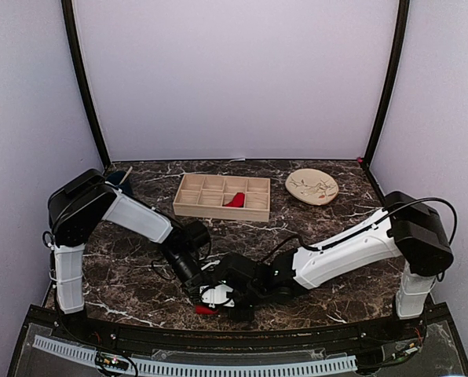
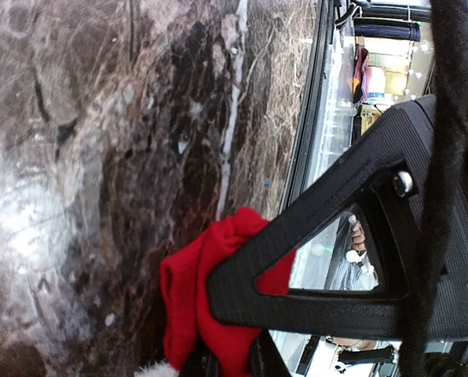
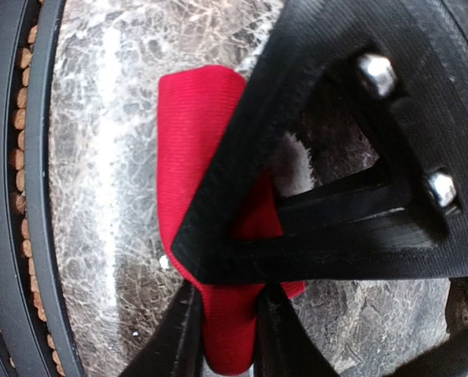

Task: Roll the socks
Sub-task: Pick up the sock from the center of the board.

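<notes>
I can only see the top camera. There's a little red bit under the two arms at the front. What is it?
Observer: It's a red sock. The right wrist camera shows it squeezed in the right gripper.
Operator: Is the left gripper holding it too?
Observer: Yes. The left wrist camera shows the left gripper pinching the same sock.
Operator: Is it all red?
Observer: No. A fluffy white patch peeks out at one end.
</notes>
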You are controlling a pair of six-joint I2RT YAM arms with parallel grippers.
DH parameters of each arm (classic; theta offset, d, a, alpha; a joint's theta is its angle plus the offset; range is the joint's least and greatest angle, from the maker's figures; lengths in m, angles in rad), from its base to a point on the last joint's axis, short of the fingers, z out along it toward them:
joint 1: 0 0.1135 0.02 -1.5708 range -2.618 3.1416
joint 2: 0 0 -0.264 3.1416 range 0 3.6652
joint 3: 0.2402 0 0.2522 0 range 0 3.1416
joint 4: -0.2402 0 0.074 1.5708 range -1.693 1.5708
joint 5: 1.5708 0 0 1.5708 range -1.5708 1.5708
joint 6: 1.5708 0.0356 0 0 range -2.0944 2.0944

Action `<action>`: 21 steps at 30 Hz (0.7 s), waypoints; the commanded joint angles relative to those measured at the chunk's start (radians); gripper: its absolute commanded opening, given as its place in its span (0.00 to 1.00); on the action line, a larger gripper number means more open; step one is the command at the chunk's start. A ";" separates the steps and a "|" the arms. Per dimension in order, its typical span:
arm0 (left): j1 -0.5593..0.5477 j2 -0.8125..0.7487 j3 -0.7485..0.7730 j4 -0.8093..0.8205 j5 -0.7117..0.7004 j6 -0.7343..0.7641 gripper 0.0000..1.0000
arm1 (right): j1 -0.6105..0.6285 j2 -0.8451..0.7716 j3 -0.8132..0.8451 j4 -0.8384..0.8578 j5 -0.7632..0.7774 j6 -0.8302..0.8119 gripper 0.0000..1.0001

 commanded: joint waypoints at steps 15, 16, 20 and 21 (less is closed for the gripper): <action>0.062 -0.099 -0.011 -0.099 -0.351 -0.056 0.30 | -0.068 0.101 0.105 -0.151 -0.140 0.056 0.02; 0.067 -0.109 -0.011 -0.106 -0.361 -0.056 0.30 | -0.069 0.105 0.112 -0.161 -0.142 0.058 0.02; 0.099 -0.146 -0.018 -0.123 -0.409 -0.064 0.31 | -0.078 0.106 0.123 -0.182 -0.166 0.076 0.01; 0.109 -0.155 -0.022 -0.122 -0.421 -0.069 0.32 | -0.079 0.105 0.124 -0.187 -0.169 0.079 0.01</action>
